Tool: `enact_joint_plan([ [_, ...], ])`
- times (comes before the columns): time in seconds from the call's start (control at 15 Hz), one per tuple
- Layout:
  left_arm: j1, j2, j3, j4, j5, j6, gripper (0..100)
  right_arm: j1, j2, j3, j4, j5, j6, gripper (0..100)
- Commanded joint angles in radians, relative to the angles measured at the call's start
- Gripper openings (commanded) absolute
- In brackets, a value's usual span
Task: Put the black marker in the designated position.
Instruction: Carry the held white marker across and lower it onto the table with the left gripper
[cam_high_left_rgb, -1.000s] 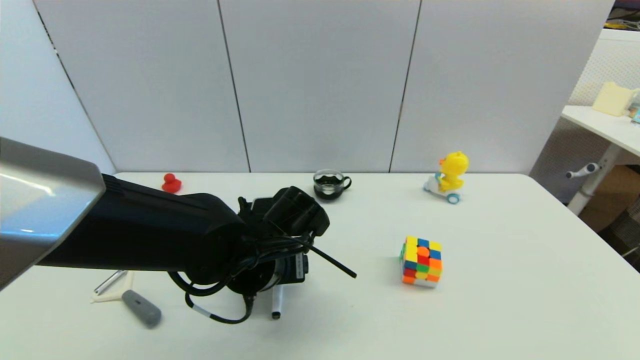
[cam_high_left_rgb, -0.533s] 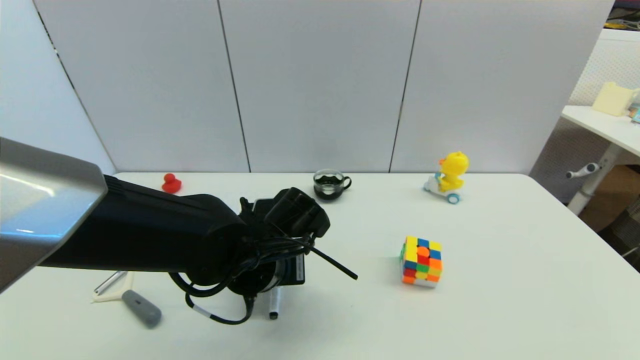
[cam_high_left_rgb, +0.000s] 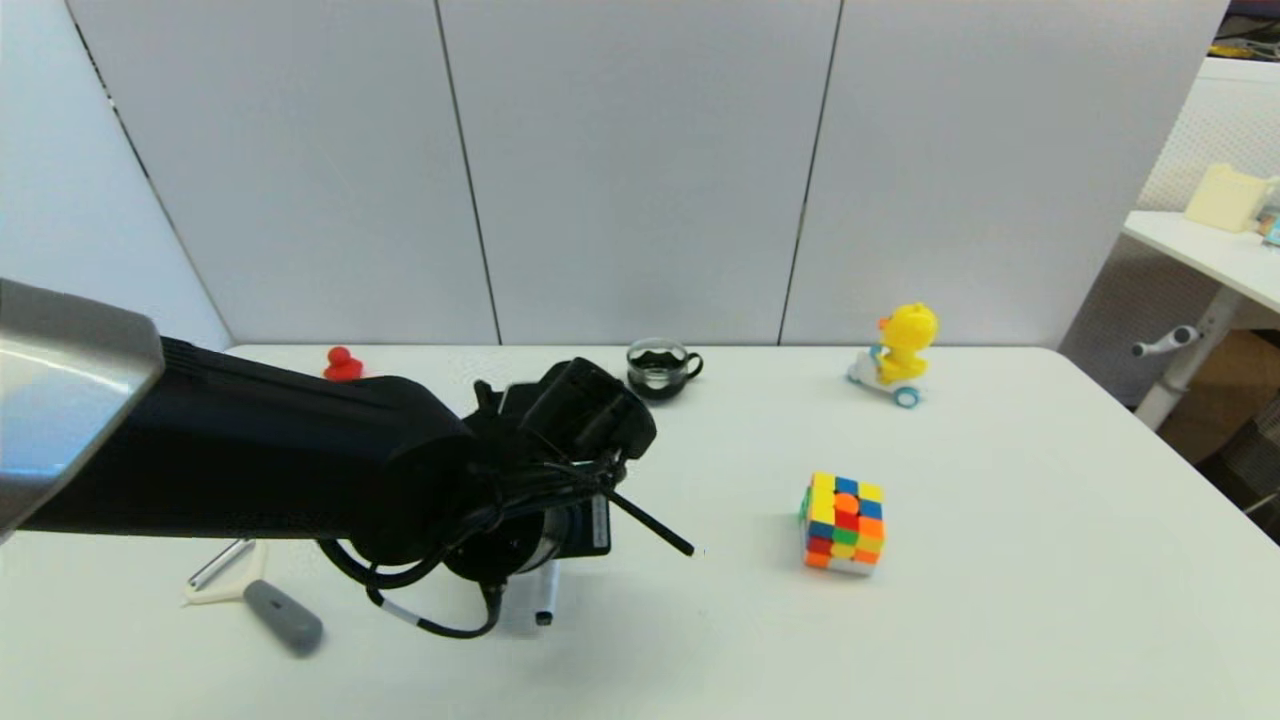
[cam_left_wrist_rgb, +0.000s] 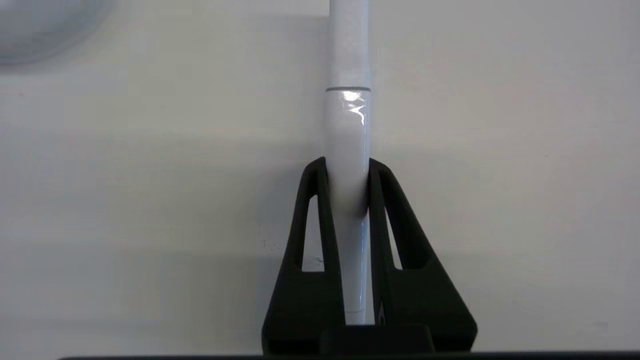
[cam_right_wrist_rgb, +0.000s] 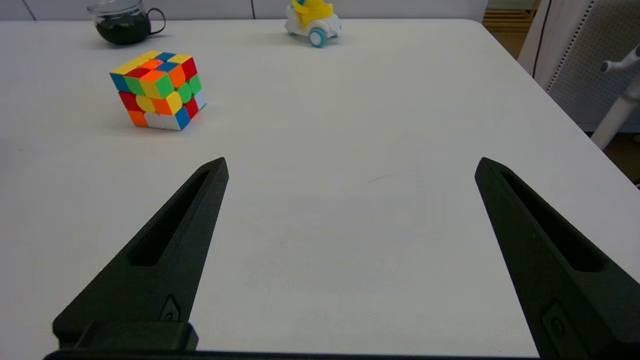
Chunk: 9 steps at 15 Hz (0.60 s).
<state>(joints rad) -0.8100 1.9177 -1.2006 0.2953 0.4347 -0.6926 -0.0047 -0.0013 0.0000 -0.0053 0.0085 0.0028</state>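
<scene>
left tool (cam_left_wrist_rgb: 348, 165): clamped on your marker (cam_left_wrist_rgb: 348, 125), lower centre of head frame
marker: white barrel between fingers, black tip poking below arm (cam_high_left_rgb: 543, 617)
right tool (cam_right_wrist_rgb: 350, 165): fingers apart above table (cam_right_wrist_rgb: 350, 100)

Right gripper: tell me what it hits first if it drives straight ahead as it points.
Probably the duck toy: the open right gripper faces it across bare table; the Rubik's cube sits off that line.

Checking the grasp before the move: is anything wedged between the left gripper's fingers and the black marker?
Nothing visible. The left gripper is shut directly on the black marker, a finger pressing each side of its white barrel.
</scene>
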Motion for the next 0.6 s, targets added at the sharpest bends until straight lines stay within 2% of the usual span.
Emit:
enact_joint_plan([
  [0.07, 0.020, -0.238, -0.022, 0.039, 0.009, 0.005, 0, 0.000, 0.001, 0.000, -0.001, 0.001, -0.001, 100],
  [0.2, 0.087, -0.353, -0.036, 0.131, 0.038, 0.011, 0, 0.000, 0.001, 0.000, -0.001, 0.001, -0.001, 100],
  [0.33, 0.221, -0.462, -0.034, 0.257, 0.041, 0.044, 0, 0.000, 0.001, 0.000, -0.001, 0.001, 0.000, 100],
  [0.4, 0.310, -0.505, -0.033, 0.298, 0.041, 0.120, 0, 0.000, 0.001, 0.000, -0.001, 0.001, -0.001, 100],
  [0.6, 0.644, -0.525, -0.065, 0.260, 0.007, 0.459, 0, 0.000, 0.001, 0.000, -0.001, 0.001, -0.001, 100],
])
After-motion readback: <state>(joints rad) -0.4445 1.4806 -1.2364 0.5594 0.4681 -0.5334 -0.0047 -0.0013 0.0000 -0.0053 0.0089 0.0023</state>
